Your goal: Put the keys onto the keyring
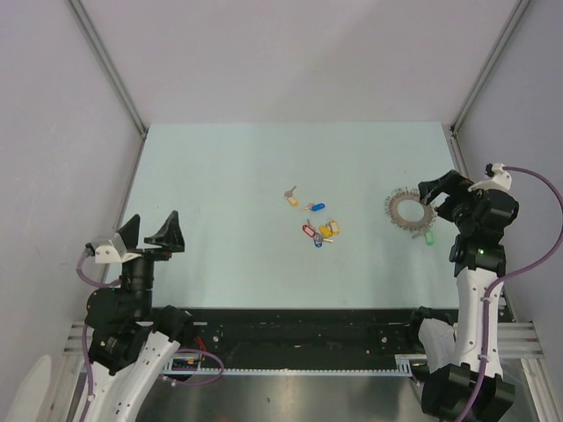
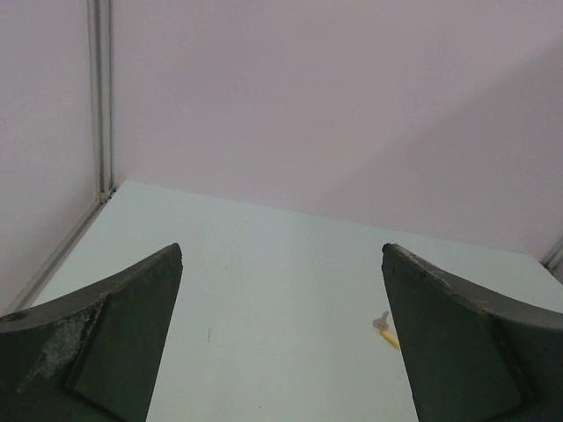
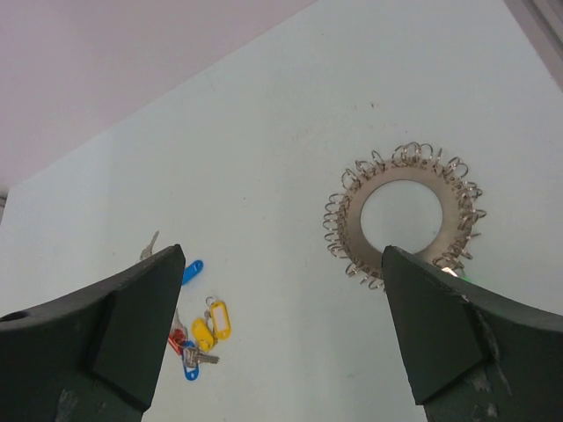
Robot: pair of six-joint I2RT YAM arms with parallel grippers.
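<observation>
The keyring (image 1: 409,211) lies flat at the table's right, a silver ring edged with small loops; it also shows in the right wrist view (image 3: 405,215). A green-tagged key (image 1: 429,237) rests against its near edge. My right gripper (image 1: 433,200) hovers open just right of the ring, and nothing sits between its fingers (image 3: 283,255). The loose keys (image 1: 321,233) with red, blue and yellow tags cluster mid-table (image 3: 201,338). A yellow-tagged key (image 1: 290,195) and a blue-tagged key (image 1: 317,207) lie apart behind them. My left gripper (image 1: 151,227) stands open and empty at the near left (image 2: 281,251).
Grey walls with metal corner posts (image 1: 106,66) enclose the pale table (image 1: 229,167). A black rail (image 1: 290,338) runs along the near edge between the arm bases. The yellow-tagged key (image 2: 387,332) shows beside my left gripper's right finger.
</observation>
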